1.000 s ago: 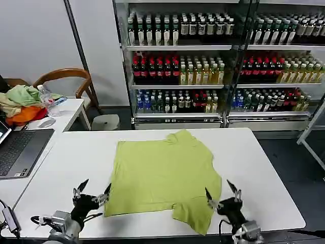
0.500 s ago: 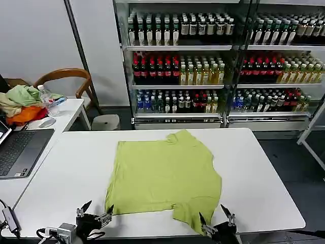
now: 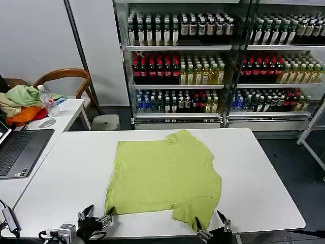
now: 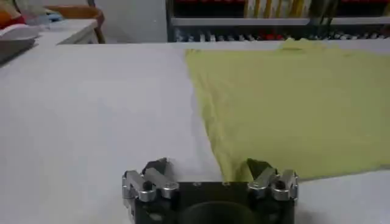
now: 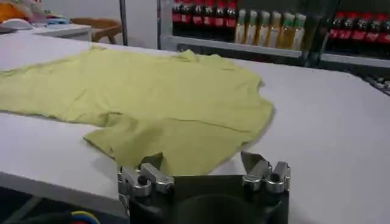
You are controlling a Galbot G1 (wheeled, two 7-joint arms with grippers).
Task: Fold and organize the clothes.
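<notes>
**Both grippers poised at the shirt's near hem**

The T-shirt (image 3: 165,178) lies flat mid-table (image 3: 61,173). The left gripper (image 3: 96,219) and right gripper (image 3: 210,231), jaws wide and empty, sit at the near edge. Pinch both near corners evenly, one layer only.

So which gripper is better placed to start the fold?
Probably the left gripper: open, beside the T-shirt near its corner. The right gripper, also open, sits by the near sleeve.

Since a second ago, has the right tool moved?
Yes. The right tool has pulled back toward the robot, to the table's near edge.
</notes>
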